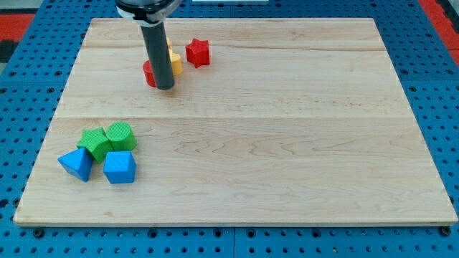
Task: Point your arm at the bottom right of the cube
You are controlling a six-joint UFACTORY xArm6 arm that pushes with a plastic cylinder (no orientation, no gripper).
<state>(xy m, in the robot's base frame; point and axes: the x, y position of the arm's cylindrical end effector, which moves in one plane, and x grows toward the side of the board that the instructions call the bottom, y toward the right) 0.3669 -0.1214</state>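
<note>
Down at the view's lower left, the blue cube (119,168) sits near a blue wedge (77,163) and green blocks (107,139). My tip (164,87), jawless, sits further up the view beside the red block (150,73); sweeping down carelessly could knock the green ones.

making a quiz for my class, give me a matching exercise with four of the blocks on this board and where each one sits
Blocks:
1. red star block
2. green round block
3. blue triangle block
4. yellow block

Places:
A. furthest to the view's left
B. partly hidden behind the rod, near my tip
C. right of the yellow block, near the view's top
D. just above the blue cube-like block

Pairs: 1-C, 2-D, 3-A, 4-B
</note>
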